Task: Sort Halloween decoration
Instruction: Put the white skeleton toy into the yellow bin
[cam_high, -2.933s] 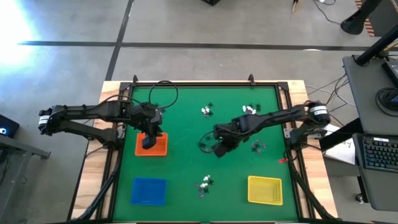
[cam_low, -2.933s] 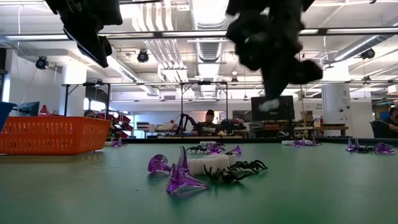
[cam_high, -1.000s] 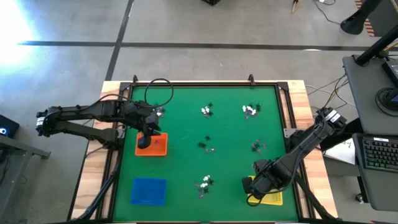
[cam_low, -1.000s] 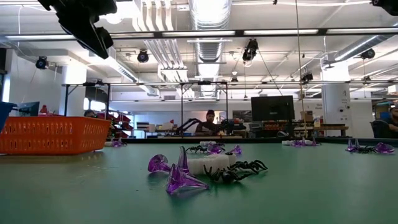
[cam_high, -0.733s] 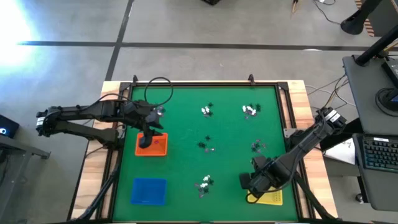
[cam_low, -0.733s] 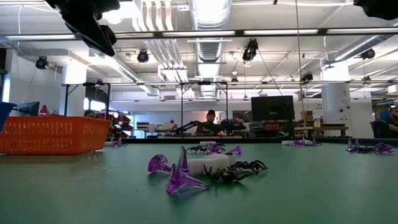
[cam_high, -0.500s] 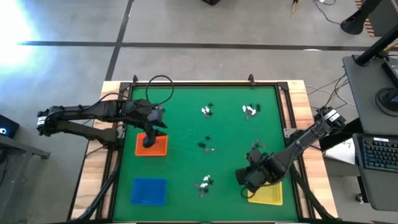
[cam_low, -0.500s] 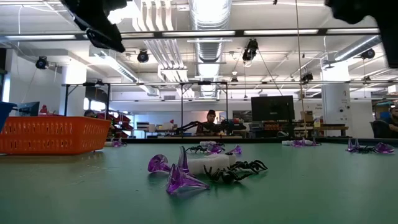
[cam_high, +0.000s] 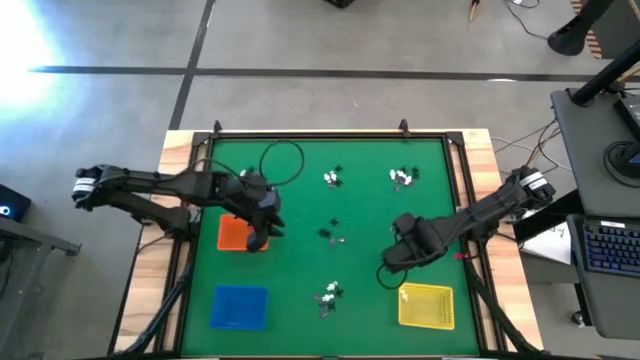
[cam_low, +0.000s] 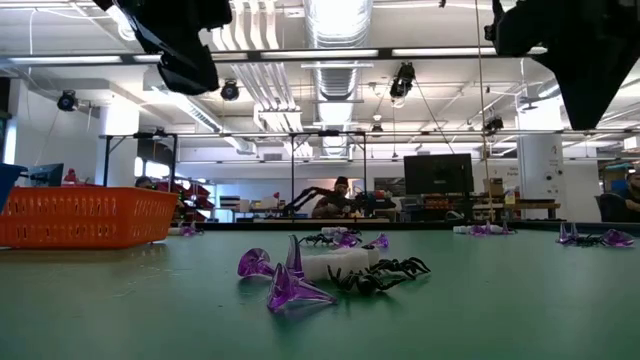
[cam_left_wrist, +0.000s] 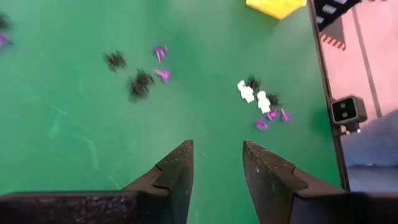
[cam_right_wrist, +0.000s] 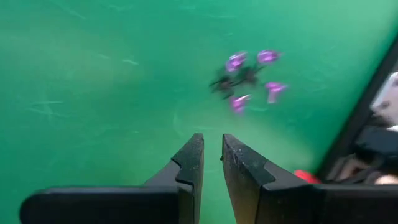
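Note:
The Halloween decoration lies in small heaps of purple, black and white trinkets on the green mat: three at the far side (cam_high: 331, 180) (cam_high: 402, 178), one at the centre (cam_high: 333, 233), one under my right arm and one near the front (cam_high: 328, 295), close up in the low view (cam_low: 330, 270). My left gripper (cam_high: 260, 238) hangs open over the right edge of the orange tray (cam_high: 230, 232), with nothing between its fingers (cam_left_wrist: 217, 146). My right gripper (cam_high: 398, 256) points down above the bare mat, beyond the yellow tray (cam_high: 426, 305). Its fingers (cam_right_wrist: 211, 138) stand a narrow gap apart and hold nothing. A purple and black heap (cam_right_wrist: 249, 73) lies ahead of it.
A blue tray (cam_high: 240, 306) sits at the near left. A black cable loop (cam_high: 283, 160) on my left arm hangs over the far left of the mat. Raised black rails (cam_high: 460, 180) frame the mat. Bare mat stretches between the heaps. A person sits at a desk in the room behind (cam_low: 338, 195).
My right gripper has left the yellow tray, gone toward the far edge and a little left, and turned about; it now hangs over bare mat. My left gripper has moved from over the orange tray toward the table's centre, to the tray's right edge.

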